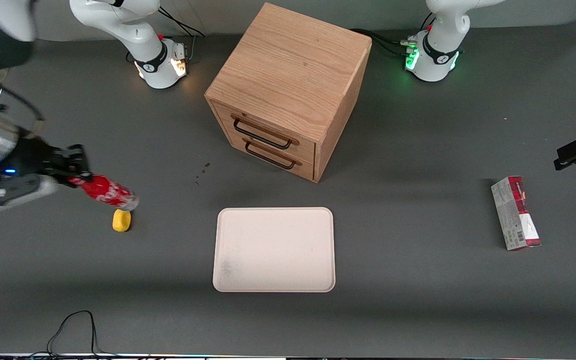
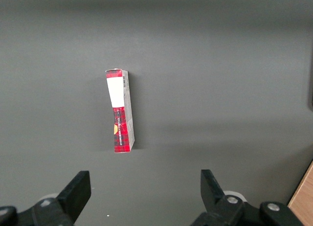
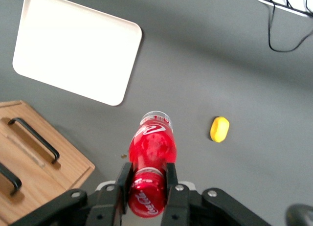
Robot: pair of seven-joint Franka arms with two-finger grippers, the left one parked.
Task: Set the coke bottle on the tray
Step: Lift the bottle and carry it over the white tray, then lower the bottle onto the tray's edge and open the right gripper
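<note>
While the gripper (image 3: 145, 187) pinches the coke bottle (image 3: 152, 150) aloft — only front shows tray (image 1: 274, 249) whole.

Even overhead light is giving soft shadows on tabletop (image 1: 418, 300); arm w/ tool (image 1: 75, 170) is blurring at frame's left edge.

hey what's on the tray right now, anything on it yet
Nothing: the tray lies bare, its whole surface uncovered. The coke bottle is in the gripper toward the working arm's end of the table, beside the yellow lump.
</note>
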